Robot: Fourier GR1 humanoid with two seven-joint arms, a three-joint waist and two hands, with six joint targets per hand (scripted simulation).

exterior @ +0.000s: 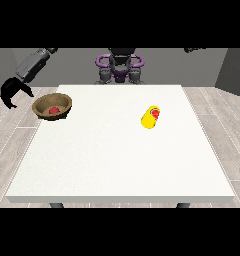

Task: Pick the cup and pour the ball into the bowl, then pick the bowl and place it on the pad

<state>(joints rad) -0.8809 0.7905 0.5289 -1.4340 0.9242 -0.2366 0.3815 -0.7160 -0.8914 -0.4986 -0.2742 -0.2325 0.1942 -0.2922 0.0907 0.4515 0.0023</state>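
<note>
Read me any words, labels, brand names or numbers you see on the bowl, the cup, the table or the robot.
None: no readable text, number or sign shows anywhere in this view.
The brown bowl is plain, with a red ball inside.
The yellow cup lies on its side; the red at its mouth is a patch of colour, not lettering.
The white table and the robot's torso carry no markings.

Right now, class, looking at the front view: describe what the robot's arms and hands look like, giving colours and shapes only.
The arm at the view's left is a chunky grey cylinder-like forearm with a darker band near its upper end. It ends in a black hand with slim, claw-like black fingers. Of the other arm, only a small dark piece shows at the upper right; its hand is out of view. No cables or markings can be made out.
</note>
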